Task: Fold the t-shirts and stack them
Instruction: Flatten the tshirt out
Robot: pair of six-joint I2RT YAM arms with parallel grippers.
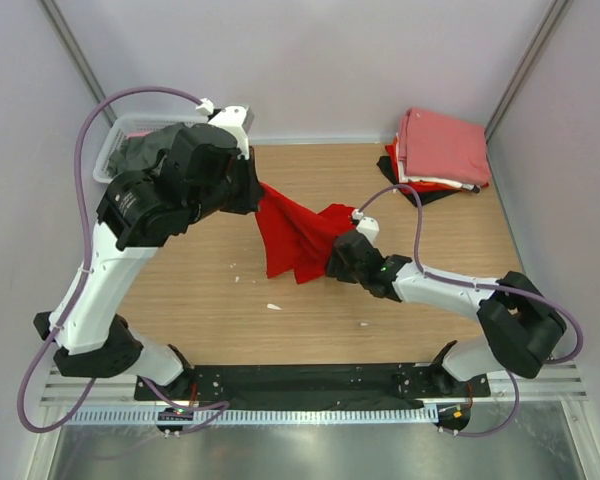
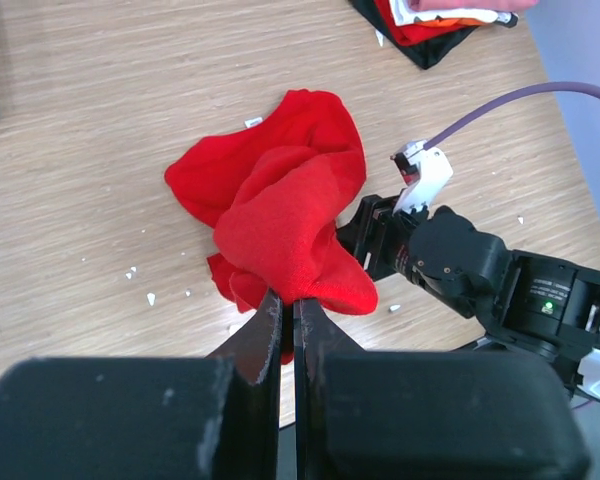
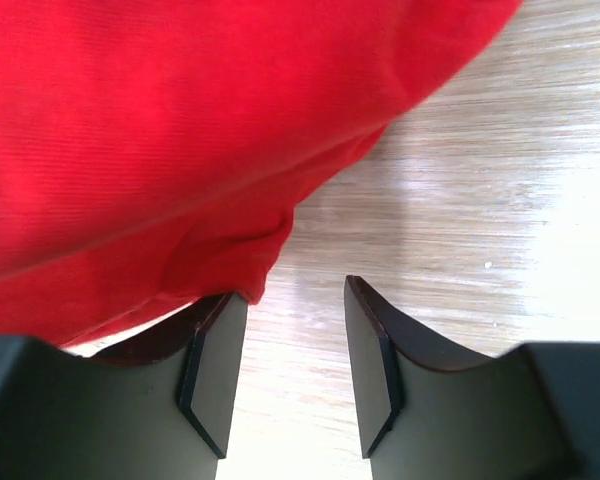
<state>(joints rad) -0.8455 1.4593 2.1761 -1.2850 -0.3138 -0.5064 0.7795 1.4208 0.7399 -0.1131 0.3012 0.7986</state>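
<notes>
Pale walls close in around the wooden bench (image 1: 230, 310), with the folded stack (image 1: 440, 150) at its far right corner and the white basket (image 1: 115, 150) at its far left. Between my two arms hangs the red t-shirt (image 1: 290, 235), bunched. My left jaws are closed tight on one small fold of it, and the rest sags in a crumpled heap that seems to touch the bench. My right jaws stand apart and hold nothing; the cloth hangs over one finger only, and bare wood shows through the gap.

My worry is the next bite. Closing here, I could catch nothing, or several layers at once, and spreading would then twist the shirt rather than flatten it. My left pinch is thin, so a hard pull might slip it free.
</notes>
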